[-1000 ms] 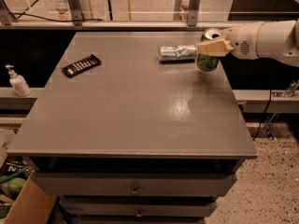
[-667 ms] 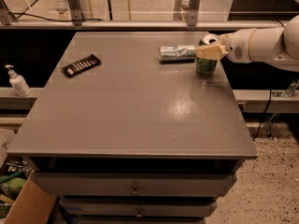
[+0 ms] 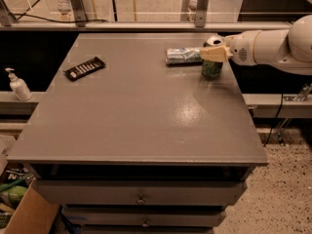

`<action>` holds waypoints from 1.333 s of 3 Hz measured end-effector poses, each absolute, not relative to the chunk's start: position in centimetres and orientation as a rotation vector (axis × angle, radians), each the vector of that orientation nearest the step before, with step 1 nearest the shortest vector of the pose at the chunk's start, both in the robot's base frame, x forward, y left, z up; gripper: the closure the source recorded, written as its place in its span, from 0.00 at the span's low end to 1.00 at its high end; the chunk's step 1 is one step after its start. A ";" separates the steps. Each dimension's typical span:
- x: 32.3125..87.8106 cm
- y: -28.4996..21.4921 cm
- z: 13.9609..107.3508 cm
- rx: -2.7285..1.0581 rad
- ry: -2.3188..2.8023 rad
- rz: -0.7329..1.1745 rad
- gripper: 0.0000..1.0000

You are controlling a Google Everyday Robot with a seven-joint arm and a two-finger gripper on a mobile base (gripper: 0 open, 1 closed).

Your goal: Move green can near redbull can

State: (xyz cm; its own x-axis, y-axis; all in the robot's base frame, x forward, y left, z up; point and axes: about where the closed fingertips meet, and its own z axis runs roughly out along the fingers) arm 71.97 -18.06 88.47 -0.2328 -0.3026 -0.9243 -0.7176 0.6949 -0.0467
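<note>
The green can [image 3: 212, 69] stands upright near the table's far right edge, its silver top [image 3: 213, 40] showing above my gripper. My gripper [image 3: 215, 53] reaches in from the right on a white arm [image 3: 273, 47]. Its pale yellow fingers [image 3: 210, 53] are opening around the can's upper half. The redbull can [image 3: 183, 55] lies on its side on the grey table [image 3: 146, 116], just left of the green can and almost touching it.
A black rectangular snack bar lies at the table's far left. A white pump bottle [image 3: 18, 85] stands on a ledge to the left. A cardboard box [image 3: 24, 213] sits on the floor at lower left. Drawers [image 3: 141, 194] lie under the tabletop.
My gripper and the green can have shifted slightly left and down, closer to the redbull can. The redbull can and the black snack bar have not moved.
</note>
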 end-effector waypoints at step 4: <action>71.9 -17.8 88.5 -0.802 1.828 0.487 0.00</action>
